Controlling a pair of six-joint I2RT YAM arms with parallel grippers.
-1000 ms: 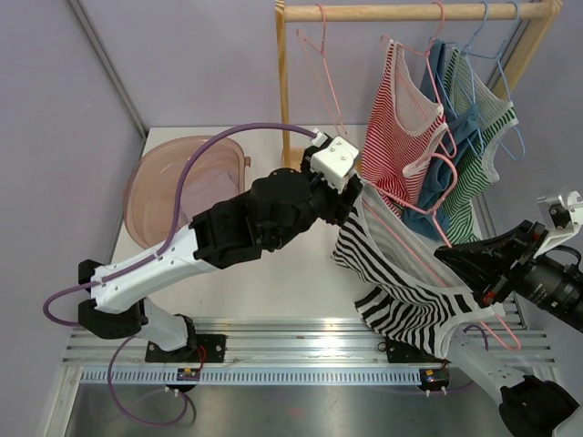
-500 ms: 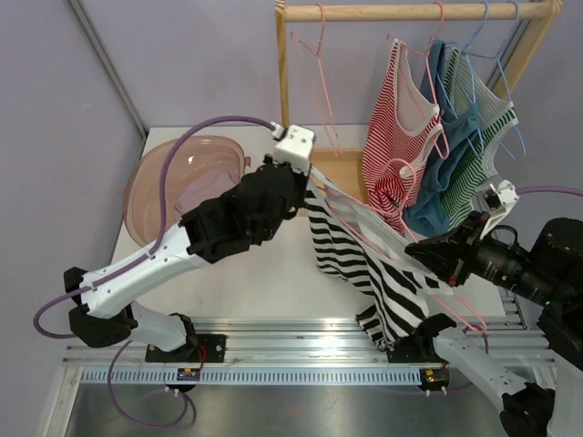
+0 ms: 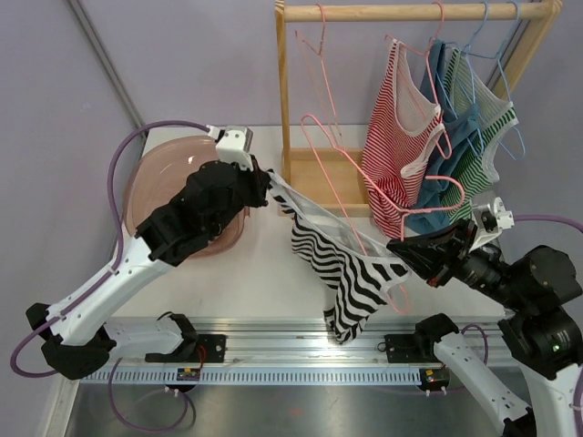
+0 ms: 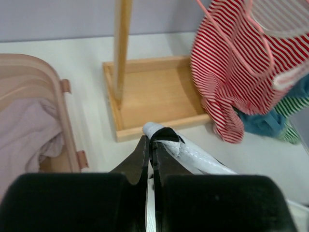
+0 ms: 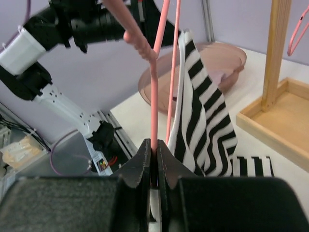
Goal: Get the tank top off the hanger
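Note:
The black-and-white striped tank top (image 3: 351,269) hangs stretched between my two grippers over the table's middle. My left gripper (image 3: 266,189) is shut on its white-edged strap (image 4: 186,152) near the pink basin. My right gripper (image 3: 401,250) is shut on the wire of the pink hanger (image 3: 332,155), which rises up and left from it. In the right wrist view the jaws (image 5: 153,147) clamp the pink hanger wire (image 5: 153,96), with the striped top (image 5: 205,121) draped just to the right of it.
A pink basin (image 3: 150,177) with pale cloth inside sits at the back left. A wooden rack (image 3: 284,91) stands at the back, holding red-striped (image 3: 396,127), blue and green-striped tops and an empty pink hanger (image 3: 323,73). Its wooden base tray (image 4: 154,94) lies ahead of the left gripper.
My left gripper has pulled the strap left towards the basin. The right gripper moved left and down with the hanger. The top has slid down, and the hanger's upper part now stands bare.

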